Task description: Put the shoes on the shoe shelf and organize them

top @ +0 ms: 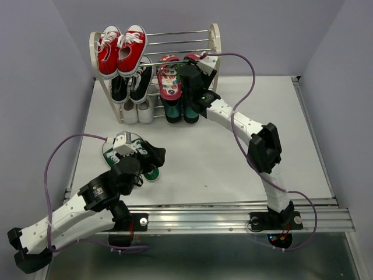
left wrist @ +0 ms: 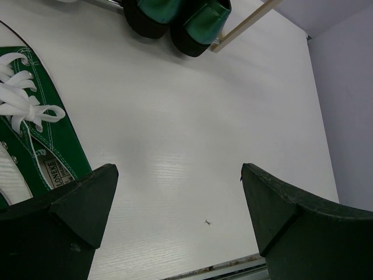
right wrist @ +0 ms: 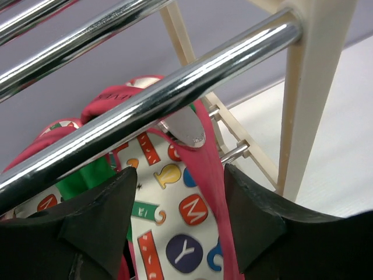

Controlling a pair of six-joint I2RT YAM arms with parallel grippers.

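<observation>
White surface [top: 233,169] under lavender walls, with the shoe shelf [top: 215,35] standing at the back left. My right pincer [right wrist: 180,175] is up at the shelf's right end, spread, with the red strap [right wrist: 207,169] of a flip-flop [top: 169,79] running between its 2 fingers and a chrome rod [right wrist: 175,87] crossing just in front of them. I see trouble there: if I draw back on a slant, a finger may hook that strap and pull the flip-flop off its thin rods, down toward the dark green loafers [top: 180,111] on the tier below. If I lift carelessly, the rod itself could catch me and jolt the light shelf, and the red sneakers [top: 119,49] and black sneakers [top: 131,84] would feel it. My left pincer [left wrist: 179,169] hangs spread and empty over the near-left of the surface. Only bare white shows between its fingers, and a green canvas sneaker [left wrist: 49,140] lies off to one side. Closing here would likely catch nothing, or snag only the loose white laces and let the shoe swing and drop.
</observation>
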